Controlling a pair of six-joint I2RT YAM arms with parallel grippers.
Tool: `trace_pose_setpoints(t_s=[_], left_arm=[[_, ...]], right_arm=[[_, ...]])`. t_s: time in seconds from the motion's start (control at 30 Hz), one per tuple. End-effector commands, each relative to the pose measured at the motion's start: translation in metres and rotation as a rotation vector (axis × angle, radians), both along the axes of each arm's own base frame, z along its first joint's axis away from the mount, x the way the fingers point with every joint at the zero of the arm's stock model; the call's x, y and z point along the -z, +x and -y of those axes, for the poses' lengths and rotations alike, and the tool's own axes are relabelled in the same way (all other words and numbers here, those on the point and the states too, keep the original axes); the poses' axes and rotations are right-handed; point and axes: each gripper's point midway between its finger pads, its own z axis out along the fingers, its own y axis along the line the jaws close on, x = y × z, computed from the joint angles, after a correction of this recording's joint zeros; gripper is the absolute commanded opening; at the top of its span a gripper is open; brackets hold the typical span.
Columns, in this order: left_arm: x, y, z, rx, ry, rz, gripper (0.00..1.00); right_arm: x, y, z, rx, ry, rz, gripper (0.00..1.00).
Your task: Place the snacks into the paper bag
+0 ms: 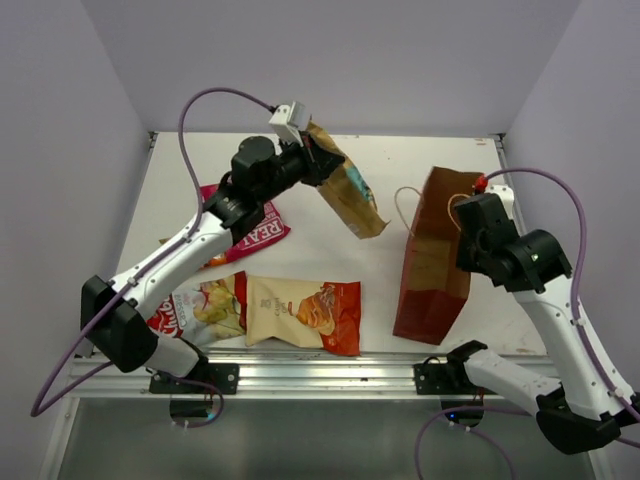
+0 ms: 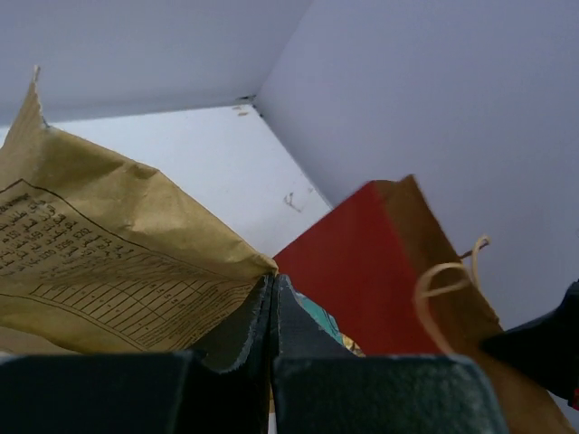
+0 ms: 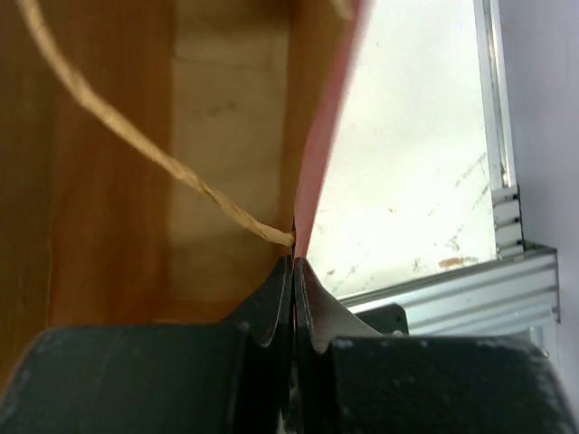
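Note:
My left gripper (image 1: 318,160) is shut on the top edge of the tan-and-blue packet (image 1: 350,195) and holds it in the air, left of the paper bag (image 1: 435,260). In the left wrist view the jaws (image 2: 272,280) pinch the tan packet (image 2: 109,262), with the bag (image 2: 362,271) beyond. My right gripper (image 1: 470,215) is shut on the bag's rim; in the right wrist view the jaws (image 3: 293,262) clamp the bag's wall (image 3: 181,181) beside a twine handle (image 3: 136,136). The magenta "REAL" packet (image 1: 262,232), the red-and-white packet (image 1: 200,308) and the cream-and-orange packet (image 1: 305,312) lie on the table. A sliver of the small red-yellow packet (image 1: 215,262) shows under the left arm.
The white table (image 1: 400,160) is walled at the back and both sides. An aluminium rail (image 1: 330,372) runs along the near edge and also shows in the right wrist view (image 3: 470,289). The right arm (image 2: 543,344) shows at the edge of the left wrist view.

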Motion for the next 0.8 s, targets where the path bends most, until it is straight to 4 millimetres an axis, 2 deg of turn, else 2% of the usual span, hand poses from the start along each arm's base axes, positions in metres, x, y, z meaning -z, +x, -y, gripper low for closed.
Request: trace_pose_setpoints(t_s=[0.0, 0.03, 0.1, 0.13, 0.2, 0.23, 0.37, 0.5, 0.57, 0.6, 0.77], left_arm=[[-0.11, -0.037, 0.005, 0.058, -0.079, 0.225, 0.0], [-0.133, -0.043, 0.004, 0.06, -0.103, 0.262, 0.0], [-0.15, -0.052, 0.008, 0.08, -0.117, 0.286, 0.0], [-0.169, -0.058, 0.006, 0.085, -0.139, 0.314, 0.0], [-0.185, -0.067, 0.009, 0.105, -0.159, 0.341, 0.0], [-0.202, -0.074, 0.009, 0.115, -0.185, 0.377, 0.0], [-0.239, -0.101, 0.026, 0.211, -0.228, 0.495, 0.0], [-0.255, -0.122, 0.056, 0.315, -0.266, 0.547, 0.0], [-0.253, -0.131, 0.076, 0.358, -0.271, 0.555, 0.0], [-0.263, -0.138, 0.079, 0.371, -0.288, 0.574, 0.0], [-0.254, -0.151, 0.107, 0.427, -0.299, 0.561, 0.0]], right_arm=[[-0.022, -0.011, 0.002, -0.039, 0.013, 0.018, 0.0], [-0.026, -0.011, 0.003, -0.037, 0.015, 0.025, 0.0], [-0.026, -0.012, 0.004, -0.04, 0.018, 0.033, 0.0], [-0.022, -0.014, 0.003, -0.042, 0.018, 0.025, 0.0], [-0.018, -0.016, 0.003, -0.047, 0.023, 0.019, 0.0], [-0.012, -0.017, 0.002, -0.046, 0.025, 0.007, 0.0], [-0.003, -0.02, 0.0, -0.056, 0.043, 0.002, 0.0], [0.002, -0.022, -0.002, -0.066, 0.054, -0.006, 0.0], [0.004, -0.024, -0.001, -0.067, 0.049, -0.01, 0.0], [0.005, -0.024, -0.001, -0.067, 0.049, -0.01, 0.0], [0.007, -0.03, 0.003, -0.067, 0.042, -0.018, 0.0]])
